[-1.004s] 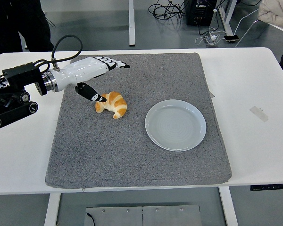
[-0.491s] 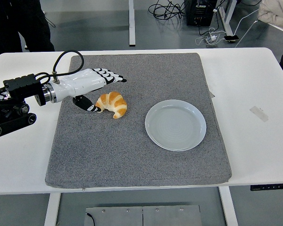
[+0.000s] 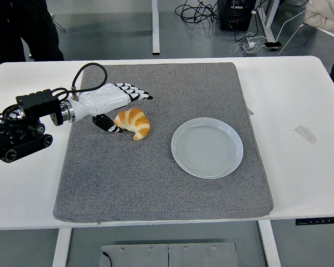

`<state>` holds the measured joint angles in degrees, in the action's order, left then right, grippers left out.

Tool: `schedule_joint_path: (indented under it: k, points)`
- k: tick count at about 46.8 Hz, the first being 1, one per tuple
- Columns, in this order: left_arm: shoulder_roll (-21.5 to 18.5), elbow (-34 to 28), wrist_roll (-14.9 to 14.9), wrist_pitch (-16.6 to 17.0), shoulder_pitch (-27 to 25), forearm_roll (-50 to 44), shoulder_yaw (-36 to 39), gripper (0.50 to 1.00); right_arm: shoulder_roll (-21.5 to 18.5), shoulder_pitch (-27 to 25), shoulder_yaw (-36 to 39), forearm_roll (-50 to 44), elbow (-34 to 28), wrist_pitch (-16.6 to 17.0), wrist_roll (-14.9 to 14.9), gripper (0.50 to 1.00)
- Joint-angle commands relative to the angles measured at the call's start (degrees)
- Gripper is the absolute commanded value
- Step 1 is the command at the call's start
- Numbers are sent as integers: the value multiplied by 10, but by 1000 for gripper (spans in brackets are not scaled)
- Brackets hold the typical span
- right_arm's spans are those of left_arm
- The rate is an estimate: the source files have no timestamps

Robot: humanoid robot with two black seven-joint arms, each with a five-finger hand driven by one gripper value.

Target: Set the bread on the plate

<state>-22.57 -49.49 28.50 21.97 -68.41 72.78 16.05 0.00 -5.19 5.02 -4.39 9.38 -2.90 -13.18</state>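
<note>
Bare grey mat [image 3: 156,178] lies between the croissant [image 3: 132,123] and the plate [image 3: 207,147]; nothing stands there, and the plate looks empty.

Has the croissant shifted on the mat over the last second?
No. The croissant lies at the same spot on the grey mat, equally far left of the plate. Only the left hand has closed in beside it.

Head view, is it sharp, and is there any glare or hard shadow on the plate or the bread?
Head view: sharp throughout, evenly lit; the plate shows only soft sheen, no glare; the bread casts a faint shadow on the mat; left hand unblurred.
</note>
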Motion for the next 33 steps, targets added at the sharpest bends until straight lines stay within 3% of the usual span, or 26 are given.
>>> schedule_joint_path:
  k: [1,33]
  points:
    - [7,1,0,0,0,0,1,972,0,0,0,0,-1,0,0,1000]
    - [65,82,0,-2,29,-1,1,942,0,0,1,0,0,0,0,1000]
